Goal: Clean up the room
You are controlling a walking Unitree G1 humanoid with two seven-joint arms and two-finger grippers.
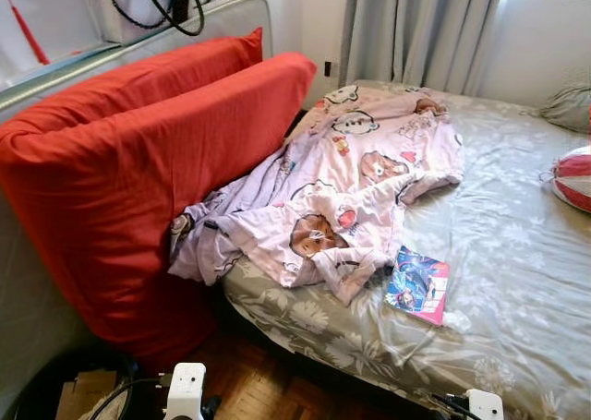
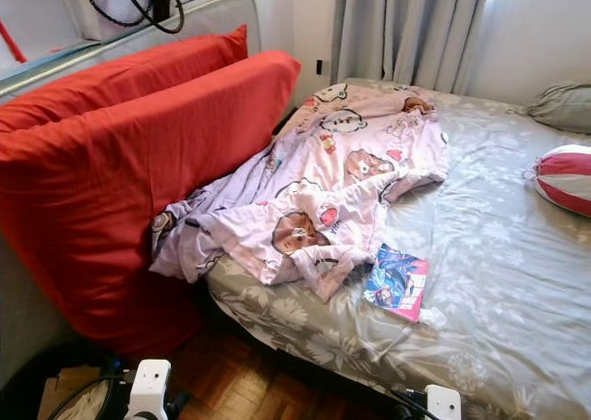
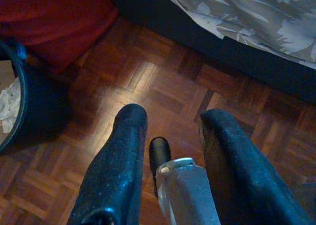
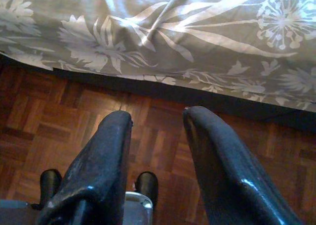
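Blanket [image 1: 342,180]: lying crumpled across bed [image 1: 517,254].
Book [image 1: 417,285]: resting beside blanket.
Left end effector [image 3: 170,123]: hanging released.
Right end effector [image 4: 157,121]: hanging released.

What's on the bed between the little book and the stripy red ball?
Nothing: between the book and the red-and-white ball there's only bare grey flowered sheet, seen in both eye views.
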